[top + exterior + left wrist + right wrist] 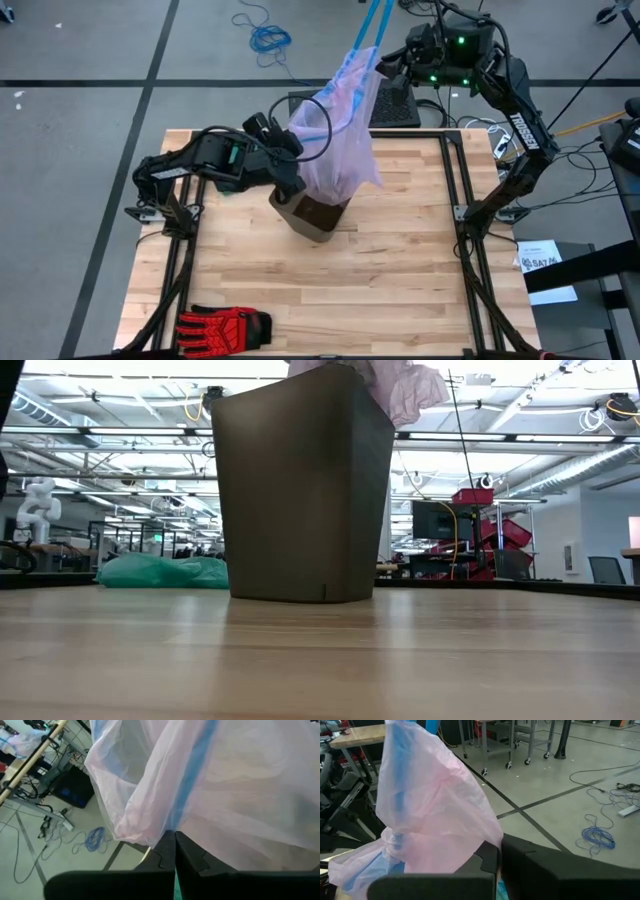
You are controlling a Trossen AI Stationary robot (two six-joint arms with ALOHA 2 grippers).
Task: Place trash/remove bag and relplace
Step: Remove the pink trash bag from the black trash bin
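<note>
A brown bin [312,218] stands upright on the wooden table [400,280]; the low view shows it as the bin [300,485]. The pale pink bag [340,125] is drawn up out of it, its lower end hanging over the bin's mouth. Its blue drawstrings [374,20] run off the picture's far edge. My right gripper [388,62] is shut at the bag's top. My left gripper [296,152] is shut at the bag's left side, above the bin. My left gripper has a fold of the bag's wall beside the blue drawstring hem [174,820] pinched between its two fingertips [165,851]. It comes from the table's left, slanting downward. One layer or several, I cannot tell. My right gripper pinches bunched plastic near the bag's top [477,840] between its shut fingers [520,855]. It comes nearly level from the table's far right. The bag hangs below it, drawn up long, its bottom end over the bin.
A red and black glove [225,326] lies near the table's front left corner. A teal-green plastic bag [160,571] lies behind the bin in the low view. Black frame rails [462,190] run along the table's left and right sides. Cables lie on the floor beyond the table.
</note>
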